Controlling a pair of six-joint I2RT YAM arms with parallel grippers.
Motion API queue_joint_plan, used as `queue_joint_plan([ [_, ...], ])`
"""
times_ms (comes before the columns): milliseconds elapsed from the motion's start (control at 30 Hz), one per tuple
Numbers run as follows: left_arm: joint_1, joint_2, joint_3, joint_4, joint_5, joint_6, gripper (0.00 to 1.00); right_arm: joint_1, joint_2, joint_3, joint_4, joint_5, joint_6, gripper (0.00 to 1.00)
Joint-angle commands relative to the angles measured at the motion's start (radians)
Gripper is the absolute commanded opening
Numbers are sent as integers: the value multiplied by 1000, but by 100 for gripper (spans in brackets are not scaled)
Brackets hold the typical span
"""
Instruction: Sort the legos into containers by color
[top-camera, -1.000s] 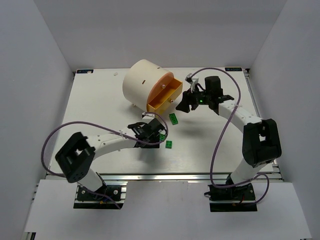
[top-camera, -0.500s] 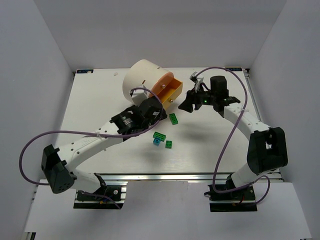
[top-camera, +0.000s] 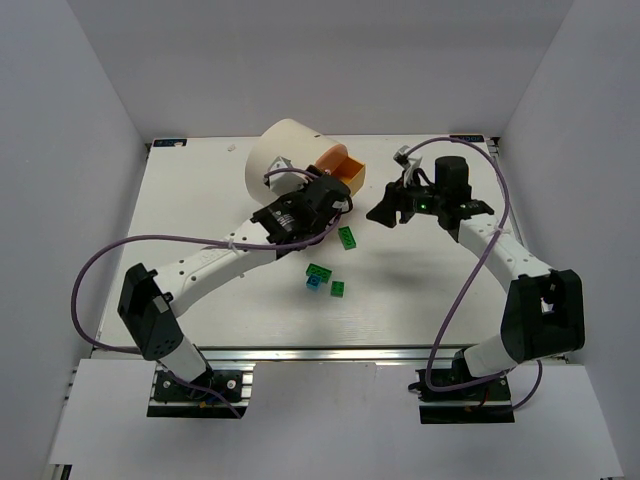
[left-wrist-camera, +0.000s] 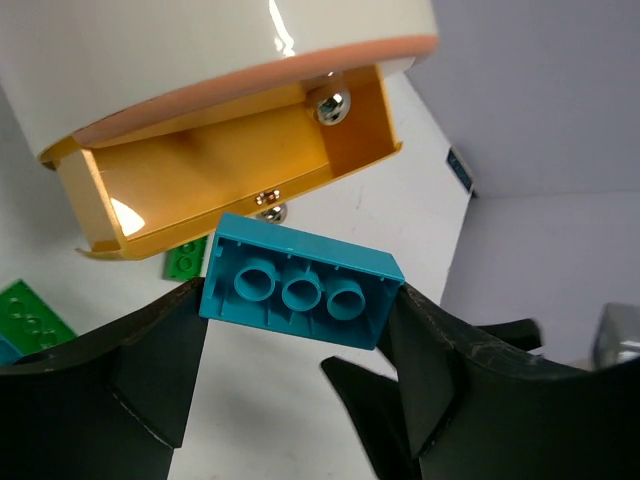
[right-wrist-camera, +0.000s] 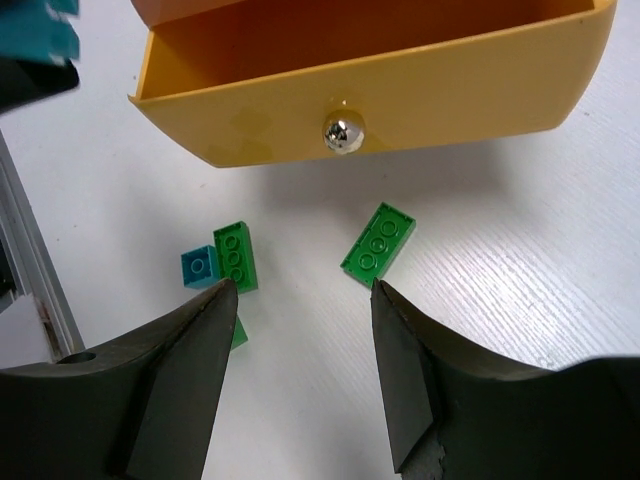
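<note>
My left gripper (left-wrist-camera: 300, 300) is shut on a cyan lego (left-wrist-camera: 298, 290), held by its ends with the underside tubes facing the camera. It hangs just in front of the open orange drawer (left-wrist-camera: 230, 170) of the cream drum (top-camera: 280, 155). My right gripper (right-wrist-camera: 300, 290) stands open and holds nothing, right of the drawer (right-wrist-camera: 370, 90) and above the table. On the table lie a green lego (right-wrist-camera: 379, 244), another green lego (right-wrist-camera: 235, 256) touching a small cyan lego (right-wrist-camera: 200, 267), and a third green lego (top-camera: 338, 289).
The drawer has a silver knob (right-wrist-camera: 343, 132) on its front. The left arm (top-camera: 230, 255) stretches diagonally across the table (top-camera: 200, 200) to the drum. A silver rail (right-wrist-camera: 35, 270) edges the table.
The left arm has lifted from the legos on the table and swung up to the orange drawer with the cyan lego. The right gripper has drifted slightly to the right.
</note>
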Motion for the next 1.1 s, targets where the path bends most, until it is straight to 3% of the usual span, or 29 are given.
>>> queue_joint_plan([
  [0,10,-11,49,-8,-86,-121,45,-16,-35,-21,22,-33,17,62],
  [600,77,132,140,-83,-74,-202,47,-50,-53,-30,34,-56,34,62],
  [933,86,135,132,-80,-51,-210,73,-56,-55,-38,34,-64,41,62],
  [1067,86,131,124,-74,-43,-211,76,-54,-55,-38,34,-65,41,62],
])
